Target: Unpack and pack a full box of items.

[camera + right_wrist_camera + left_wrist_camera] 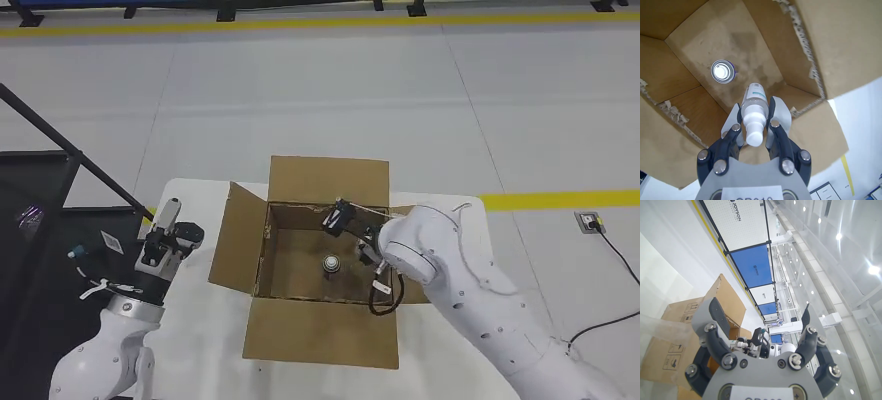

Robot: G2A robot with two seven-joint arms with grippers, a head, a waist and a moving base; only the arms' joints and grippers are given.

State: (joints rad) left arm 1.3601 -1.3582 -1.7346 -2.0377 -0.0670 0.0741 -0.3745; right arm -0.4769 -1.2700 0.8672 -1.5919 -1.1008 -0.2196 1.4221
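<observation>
R claw (755, 106) narrowed onto a small clear bottle (755, 95), pads pinching it just under the white cap. Cap end points back at the wrist; base points away from it, down into the open cardboard box (810, 41). Bottle hangs above the box floor, not touching it. Past the bottle's base and off to one side, a spray can (722, 71) stands upright on the floor, apart from the bottle. L claw (761, 307) spread wide, nothing btwn its pads, tipped up toward the ceiling, outside the box, whose side flap lies just past its fingers. Step in hand, my read: prob lifting the bottle out to unpack, tho from one moment can't rule out a lowering-in. Either way: travel straight along the bottle's axis, no swing, since the grip sits high near the cap and the body could pendulum. Lift clear on the claw's side of the can, w/ a gap so the base doesn't clip the can's rim & topple it. Mind the ragged flap edges flanking the claw. If placing, let the base seat flat before spreading the pads; open only a little, then back out straight up.
</observation>
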